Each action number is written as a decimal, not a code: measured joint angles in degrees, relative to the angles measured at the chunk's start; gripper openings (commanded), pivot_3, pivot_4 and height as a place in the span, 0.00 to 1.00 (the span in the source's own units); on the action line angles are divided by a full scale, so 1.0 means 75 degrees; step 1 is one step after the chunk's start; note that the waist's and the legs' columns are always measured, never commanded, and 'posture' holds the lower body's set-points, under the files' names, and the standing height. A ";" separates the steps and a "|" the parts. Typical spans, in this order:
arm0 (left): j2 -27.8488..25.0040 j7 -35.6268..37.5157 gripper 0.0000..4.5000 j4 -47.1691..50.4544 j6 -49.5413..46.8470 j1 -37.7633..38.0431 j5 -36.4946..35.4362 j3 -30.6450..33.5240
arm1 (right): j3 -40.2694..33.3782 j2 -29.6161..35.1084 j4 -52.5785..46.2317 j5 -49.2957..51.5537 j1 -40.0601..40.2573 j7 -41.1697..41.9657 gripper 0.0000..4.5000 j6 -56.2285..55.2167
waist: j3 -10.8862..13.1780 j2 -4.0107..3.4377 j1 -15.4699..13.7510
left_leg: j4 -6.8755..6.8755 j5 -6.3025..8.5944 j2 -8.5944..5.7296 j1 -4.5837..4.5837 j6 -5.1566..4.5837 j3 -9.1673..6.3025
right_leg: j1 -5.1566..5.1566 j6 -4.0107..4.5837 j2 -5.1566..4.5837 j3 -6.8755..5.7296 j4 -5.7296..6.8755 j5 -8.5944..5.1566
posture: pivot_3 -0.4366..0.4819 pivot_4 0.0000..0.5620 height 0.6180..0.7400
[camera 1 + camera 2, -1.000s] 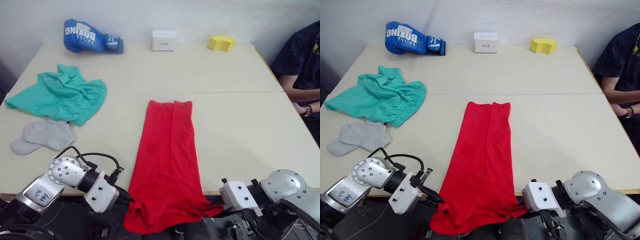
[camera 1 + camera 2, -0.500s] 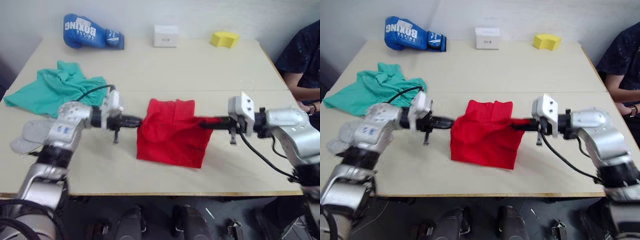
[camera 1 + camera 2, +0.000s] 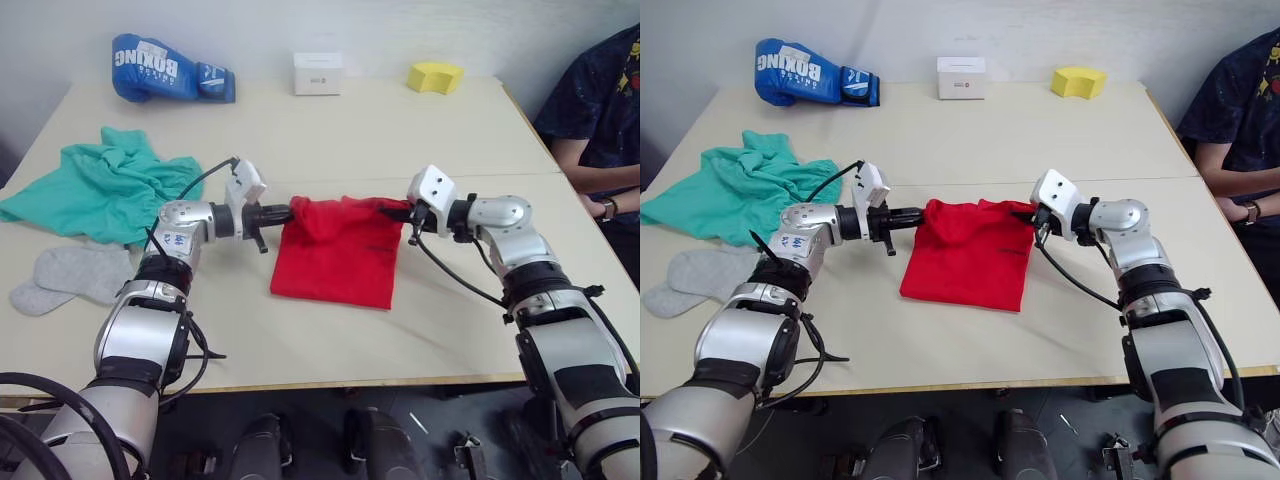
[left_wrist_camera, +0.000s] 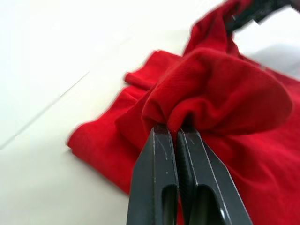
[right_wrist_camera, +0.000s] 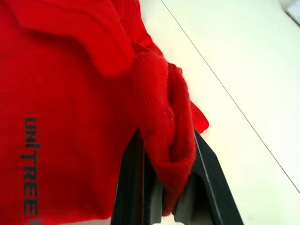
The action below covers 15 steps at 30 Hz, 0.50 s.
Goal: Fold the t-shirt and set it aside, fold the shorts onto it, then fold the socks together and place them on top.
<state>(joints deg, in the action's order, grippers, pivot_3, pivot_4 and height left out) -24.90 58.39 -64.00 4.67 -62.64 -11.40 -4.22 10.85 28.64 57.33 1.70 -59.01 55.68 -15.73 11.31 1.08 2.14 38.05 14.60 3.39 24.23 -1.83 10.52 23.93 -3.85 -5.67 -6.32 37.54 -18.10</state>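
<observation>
t-shirt (image 3: 335, 250): folded over at mid-counter (image 3: 450, 140), far corners pinched by left hand (image 3: 290, 212) and right hand (image 3: 397, 211) | shorts (image 3: 100, 185), socks (image 3: 70, 275): unfolded at left | stage judged: shirt fold unfinished, setting aside and remainder outstanding

A pale beige table (image 3: 330, 330) is set against a plain white wall (image 3: 400, 25), with a seam running across the top; dark floor (image 3: 450, 420) is seen below the front edge, all evenly lit
</observation>
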 measured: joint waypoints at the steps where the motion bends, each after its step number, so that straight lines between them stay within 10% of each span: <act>1: -0.0003 -0.0112 0.00 -0.0020 0.0081 -0.0033 0.0095 0.0039 | 0.0000 -0.0066 0.0202 -0.0060 -0.0068 -0.0078 0.00 -0.0079 | 0.0000 0.0000 0.0007 | -0.0001 0.0000 0.0000 0.0000 0.0000 0.0003 | 0.0002 0.0000 0.0000 0.0006 0.0012 0.0000 | 0.48 0.27 1.00; 9: 0.0028 -0.0688 0.15 -0.0550 0.0147 -0.0103 0.0680 0.0150 | -0.0093 -0.0560 0.1380 -0.0530 -0.0546 -0.0724 0.00 -0.0369 | 0.0000 0.0000 0.0132 | -0.0004 0.0000 0.0001 -0.0002 0.0001 0.0014 | 0.0006 0.0000 0.0003 0.0018 0.0033 0.0000 | 0.48 0.27 1.00; 15: 0.0108 -0.1512 0.56 -0.0575 -0.0207 -0.0102 0.0674 0.0591 | -0.0498 -0.0830 0.1680 -0.0534 -0.0877 -0.1309 0.38 -0.0232 | 0.0000 -0.0001 0.0150 | -0.0004 -0.0001 0.0007 -0.0002 0.0002 0.0014 | 0.0007 0.0000 0.0000 0.0034 0.0038 0.0000 | 0.48 0.27 1.00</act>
<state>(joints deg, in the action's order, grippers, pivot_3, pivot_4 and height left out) -24.09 47.04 -68.31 3.12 -63.41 -6.34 0.21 7.11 22.41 69.94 -2.30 -65.59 45.87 -17.47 11.31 1.08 3.26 38.02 14.60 3.44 24.22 -1.82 10.62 23.99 -3.85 -5.67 -6.07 37.83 -18.10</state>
